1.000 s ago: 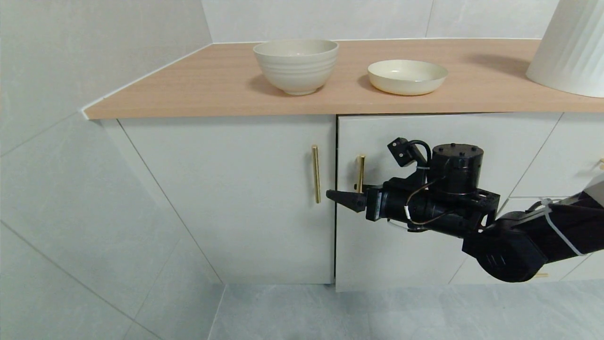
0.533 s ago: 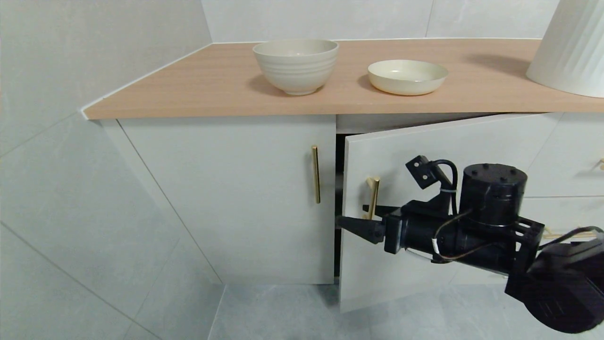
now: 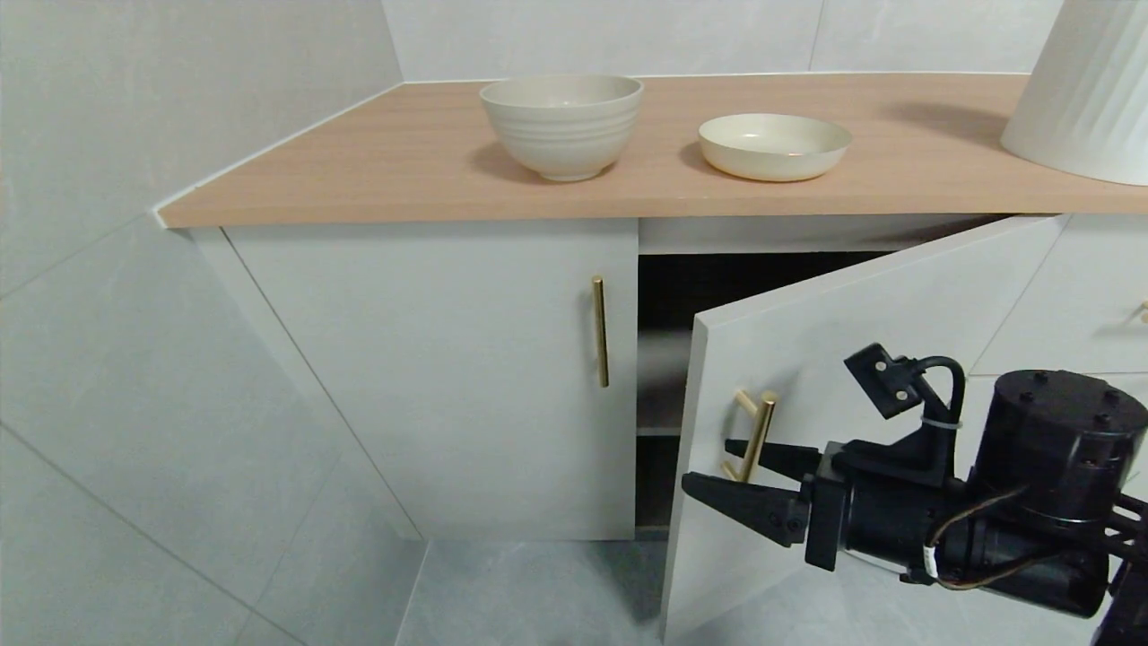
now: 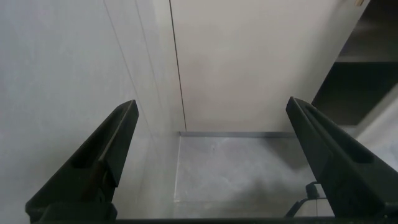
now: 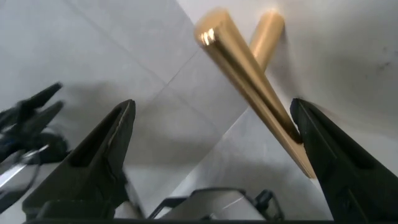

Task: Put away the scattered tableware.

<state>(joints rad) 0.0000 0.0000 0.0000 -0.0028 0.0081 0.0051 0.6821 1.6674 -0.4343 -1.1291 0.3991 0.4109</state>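
Opening the cabinet door (image 3: 852, 359) seems the current step: right gripper (image 3: 717, 467), jaws apart, straddles its brass handle (image 3: 756, 431); next, pull wider.

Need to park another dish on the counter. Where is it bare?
Wooden countertop: bare from the tiled wall to the ribbed beige bowl, and between the shallow cream dish and the white fluted container. Tighter between bowl and dish.

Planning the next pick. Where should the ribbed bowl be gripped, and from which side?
Pinch the ribbed bowl by its rim at the near edge, coming down from above. It stands upright and open-mouthed on the countertop, and its body is probably too wide to span.
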